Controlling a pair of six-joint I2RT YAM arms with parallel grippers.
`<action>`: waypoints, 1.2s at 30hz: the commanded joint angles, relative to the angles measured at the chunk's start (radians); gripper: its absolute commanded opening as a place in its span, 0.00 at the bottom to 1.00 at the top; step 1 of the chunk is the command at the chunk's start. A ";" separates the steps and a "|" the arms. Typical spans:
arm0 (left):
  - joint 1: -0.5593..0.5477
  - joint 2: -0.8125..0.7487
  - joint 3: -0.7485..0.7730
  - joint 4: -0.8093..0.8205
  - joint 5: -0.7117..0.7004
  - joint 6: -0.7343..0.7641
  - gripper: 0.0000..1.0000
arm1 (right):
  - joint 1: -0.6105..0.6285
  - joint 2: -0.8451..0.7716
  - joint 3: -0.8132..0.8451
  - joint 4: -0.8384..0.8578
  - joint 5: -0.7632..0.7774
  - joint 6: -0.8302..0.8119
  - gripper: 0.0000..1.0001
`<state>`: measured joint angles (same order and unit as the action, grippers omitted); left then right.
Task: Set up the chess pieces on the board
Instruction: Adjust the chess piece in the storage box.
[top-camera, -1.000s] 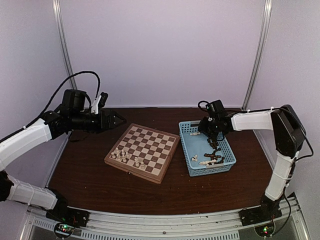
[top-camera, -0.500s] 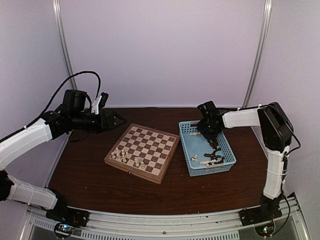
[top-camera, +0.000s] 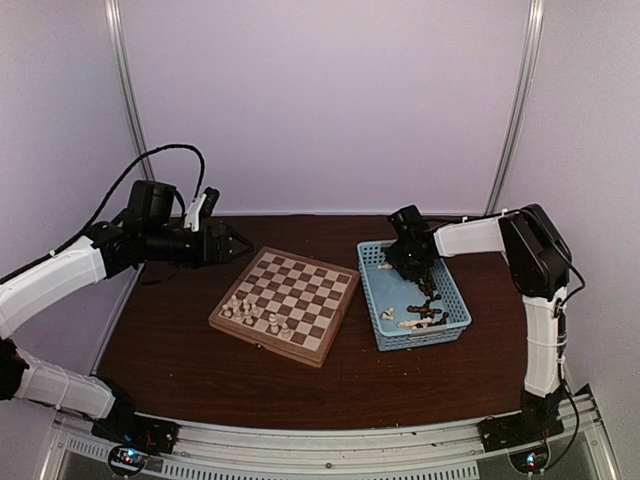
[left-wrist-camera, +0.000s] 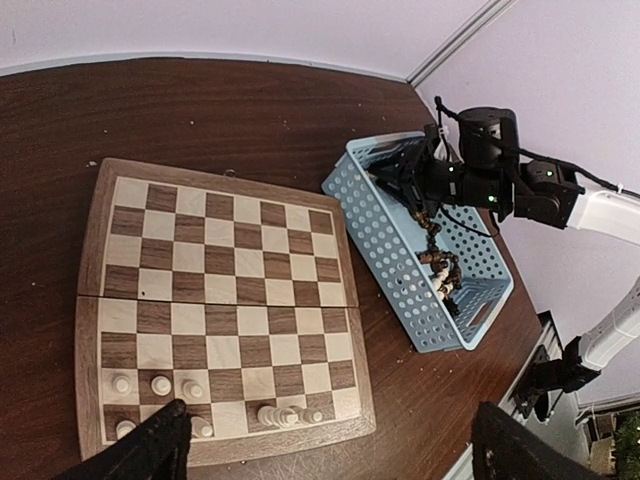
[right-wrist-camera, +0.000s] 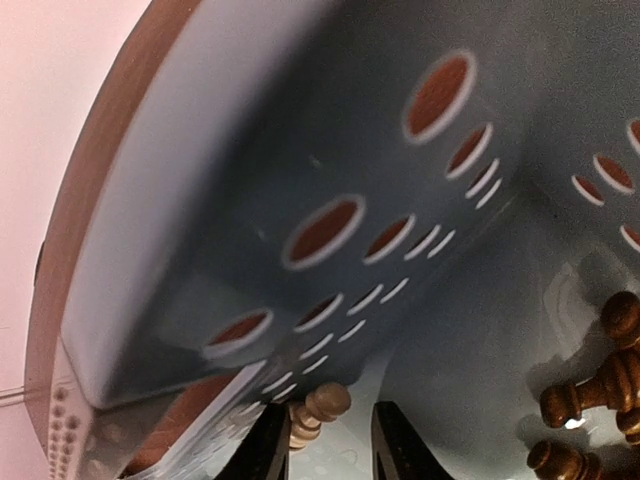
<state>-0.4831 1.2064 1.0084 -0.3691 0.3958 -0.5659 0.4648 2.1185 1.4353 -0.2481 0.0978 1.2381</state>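
The board lies at mid-table, with several cream-white chess pieces along its near-left edge. My left gripper hovers open above the table just left of the board's far corner; its wrist view looks down on the board and those pieces. My right gripper is down in the far-left corner of the blue basket. In the right wrist view its fingers stand apart around a lying cream piece, which rests beside the left finger. Dark pieces lie to the right.
Cream and dark pieces are heaped in the near half of the basket. The basket wall is close in front of the right fingers. Cabin walls and metal posts enclose the dark table.
The right gripper has moved down inside the basket, in its far-left corner. The left arm has barely shifted.
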 joint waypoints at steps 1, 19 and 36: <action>0.007 0.013 0.022 -0.001 -0.018 0.029 0.98 | 0.006 0.010 -0.013 0.080 -0.015 0.023 0.32; 0.008 0.036 0.045 -0.037 -0.010 0.044 0.98 | 0.009 0.079 0.133 -0.273 0.013 -0.039 0.33; 0.006 0.058 0.071 -0.050 0.009 0.044 0.98 | 0.005 -0.216 -0.099 -0.197 0.012 -0.185 0.33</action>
<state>-0.4831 1.2480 1.0424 -0.4320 0.3859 -0.5369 0.4709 1.9282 1.3151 -0.4652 0.0849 1.1183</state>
